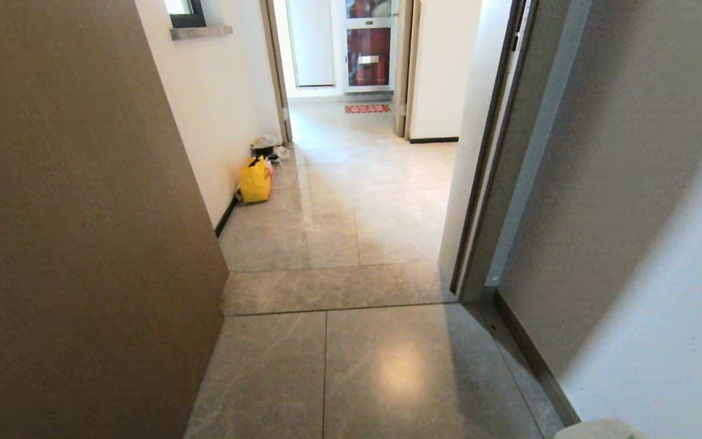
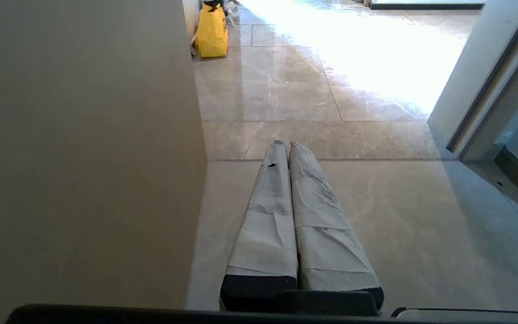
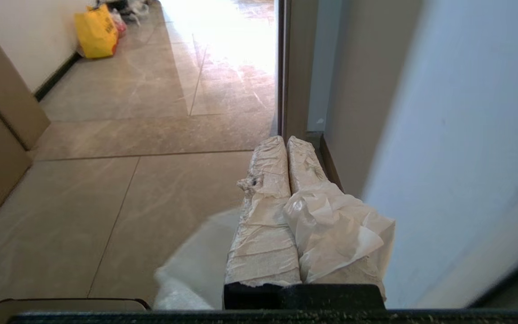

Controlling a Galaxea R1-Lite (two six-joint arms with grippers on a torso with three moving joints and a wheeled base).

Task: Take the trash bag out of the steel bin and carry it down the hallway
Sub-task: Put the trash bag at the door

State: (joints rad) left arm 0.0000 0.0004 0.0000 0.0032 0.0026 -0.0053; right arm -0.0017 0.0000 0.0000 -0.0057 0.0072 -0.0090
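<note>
Thin white plastic of the trash bag (image 3: 340,234) drapes over the right gripper (image 3: 286,140), fingers pressed together on it, while the left gripper (image 2: 284,144) hangs closed and empty above the hallway (image 1: 339,207) tiles.

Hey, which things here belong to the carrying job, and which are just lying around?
Job: thin crinkly white plastic trash bag, draped on the shut right hand; glossy beige tiled hallway floor.
Lying about: yellow tote bag; red doormat at the far end.
</note>
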